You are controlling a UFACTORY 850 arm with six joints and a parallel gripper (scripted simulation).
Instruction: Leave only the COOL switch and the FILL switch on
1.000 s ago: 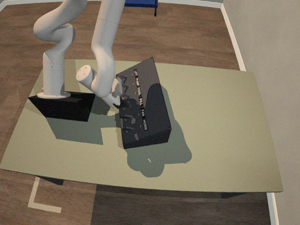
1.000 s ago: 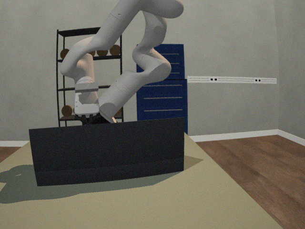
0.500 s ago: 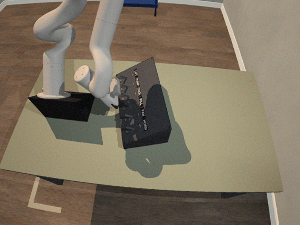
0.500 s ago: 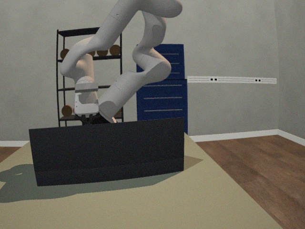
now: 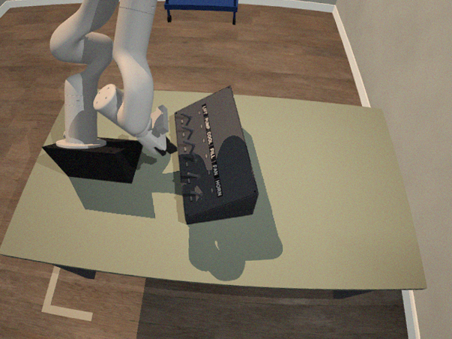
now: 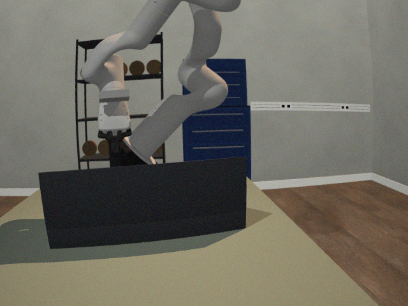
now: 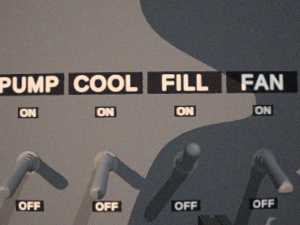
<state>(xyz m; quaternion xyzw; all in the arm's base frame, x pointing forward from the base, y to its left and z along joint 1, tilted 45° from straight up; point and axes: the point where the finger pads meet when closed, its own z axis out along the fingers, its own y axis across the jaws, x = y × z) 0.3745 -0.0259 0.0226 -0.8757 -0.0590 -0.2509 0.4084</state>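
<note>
On the olive-green worktop point(image 5: 317, 202) we see the dark grey sloped switch console point(image 5: 233, 171) just beside our black arm pedestal point(image 5: 119, 173). Our pincer point(image 5: 166, 146), clenched on nothing, hovers at the console's lever side. The grey COOL lever point(image 7: 104, 172) leans toward OFF; the FILL lever point(image 7: 187, 157) looks raised. Pushing COOL risks sliding the loose console.

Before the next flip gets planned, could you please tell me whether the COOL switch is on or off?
Off. In the wrist view the COOL switch has its lever tip pointing down toward the OFF mark, away from ON.
</note>
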